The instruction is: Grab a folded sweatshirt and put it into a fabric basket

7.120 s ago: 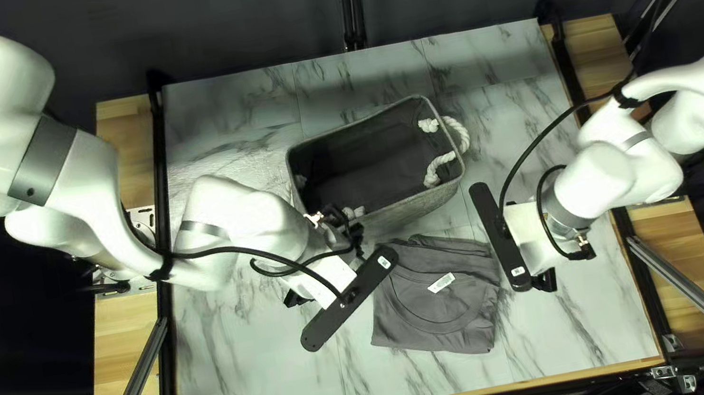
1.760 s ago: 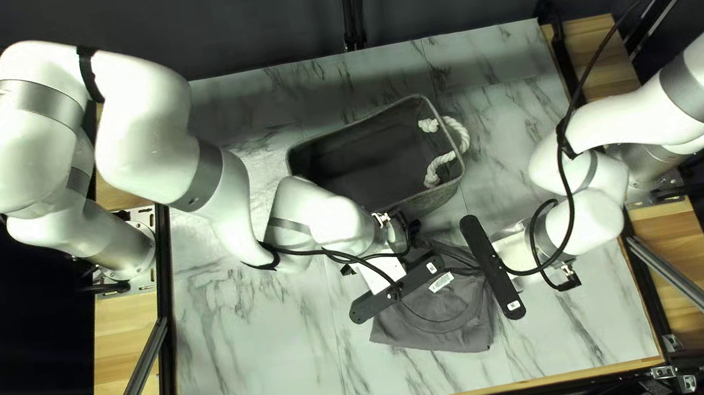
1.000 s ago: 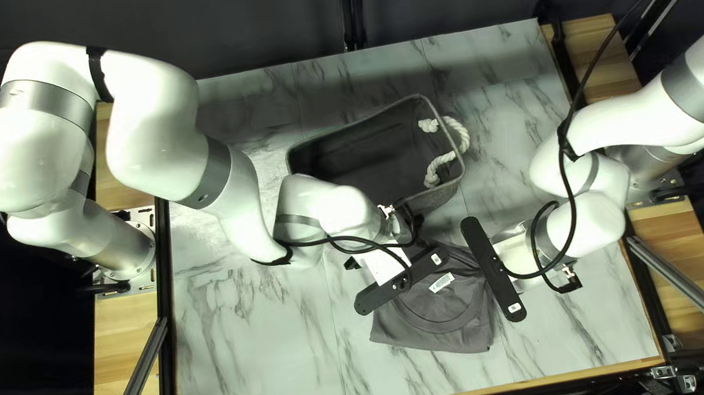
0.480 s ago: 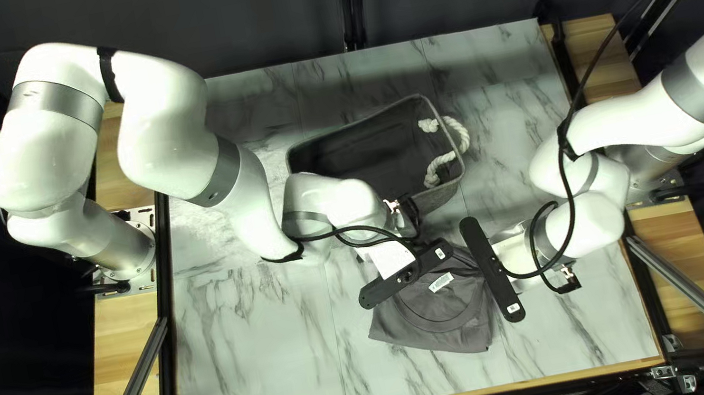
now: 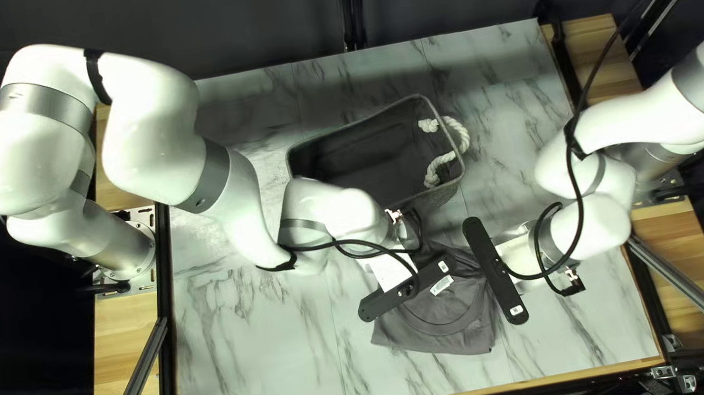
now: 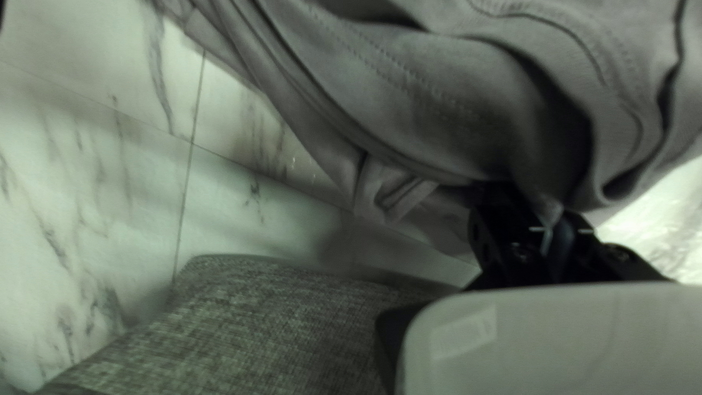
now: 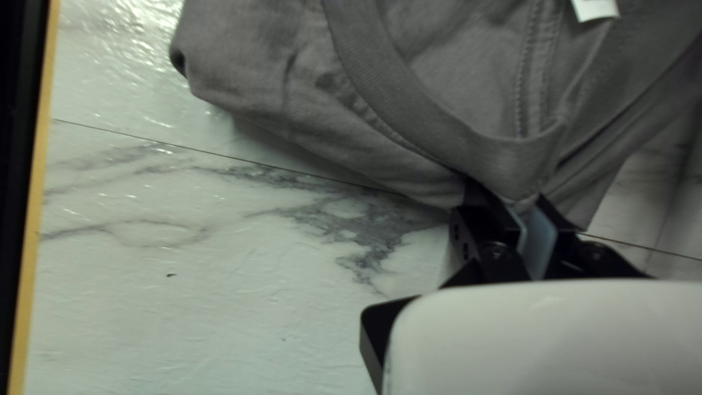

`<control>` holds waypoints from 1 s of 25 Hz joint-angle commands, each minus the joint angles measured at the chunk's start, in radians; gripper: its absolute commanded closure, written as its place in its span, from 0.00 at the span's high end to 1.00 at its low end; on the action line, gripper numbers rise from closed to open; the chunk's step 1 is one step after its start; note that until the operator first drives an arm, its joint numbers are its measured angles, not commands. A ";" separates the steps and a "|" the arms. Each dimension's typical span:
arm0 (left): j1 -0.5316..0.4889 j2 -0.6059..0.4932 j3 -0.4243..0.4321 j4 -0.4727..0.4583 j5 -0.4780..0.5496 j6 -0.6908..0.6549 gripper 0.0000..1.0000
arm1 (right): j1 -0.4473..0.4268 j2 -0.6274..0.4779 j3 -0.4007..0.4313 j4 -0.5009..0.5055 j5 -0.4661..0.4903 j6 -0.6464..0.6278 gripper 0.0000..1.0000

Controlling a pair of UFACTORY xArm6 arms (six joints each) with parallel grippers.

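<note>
"How is the surface (image 5: 247, 370) spanned?"

"From its left edge, the left arm (image 5: 161, 154) is arched high and angled down beside the basket (image 5: 437, 200); from the right edge, the right arm (image 5: 646, 112) is bent, its wrist brought low."

"And the sweatshirt (image 5: 439, 336)?"

"It is placed outside the basket, just off its near side. The collar (image 7: 453, 135) is curved toward the near edge of the surface. The long axis cannot be told, part being covered."

"The tools?"

"Cloth is pinched in both: by the left tool (image 5: 392, 269) at the basket-side edge, by the right tool (image 5: 516, 251) at the collar."

"Anything smaller?"

"A white label (image 5: 442, 285), framed by the collar."
</note>
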 commanded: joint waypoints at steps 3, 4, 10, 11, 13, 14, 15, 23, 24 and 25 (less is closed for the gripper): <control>-0.024 -0.110 0.047 0.067 0.042 -0.082 0.00 | 0.059 -0.070 -0.038 0.105 0.136 -0.081 0.01; -0.026 -0.138 0.060 0.073 0.053 -0.090 0.00 | 0.060 -0.089 -0.033 0.112 0.149 -0.091 0.01; -0.016 -0.230 0.105 0.076 0.089 -0.089 0.00 | 0.039 -0.135 -0.020 0.139 0.171 -0.145 0.02; -0.010 -0.244 0.109 0.070 0.099 -0.079 0.00 | 0.019 -0.162 -0.020 0.170 0.188 -0.202 0.03; -0.004 -0.258 0.113 0.064 0.108 -0.068 0.00 | -0.011 -0.196 -0.021 0.210 0.211 -0.278 0.03; 0.001 -0.267 0.113 0.058 0.116 -0.058 0.00 | -0.024 -0.210 -0.025 0.229 0.223 -0.315 0.03; 0.004 -0.271 0.112 0.055 0.121 -0.052 0.00 | -0.033 -0.218 -0.029 0.242 0.233 -0.339 0.03; 0.063 -0.388 0.120 0.010 0.225 0.057 0.00 | -0.139 -0.298 -0.175 0.352 0.464 -0.591 0.04; 0.074 -0.421 0.127 0.005 0.246 0.074 0.00 | -0.156 -0.300 -0.207 0.358 0.500 -0.619 0.04; 0.078 -0.434 0.130 0.004 0.254 0.079 0.00 | -0.162 -0.301 -0.219 0.358 0.514 -0.629 0.04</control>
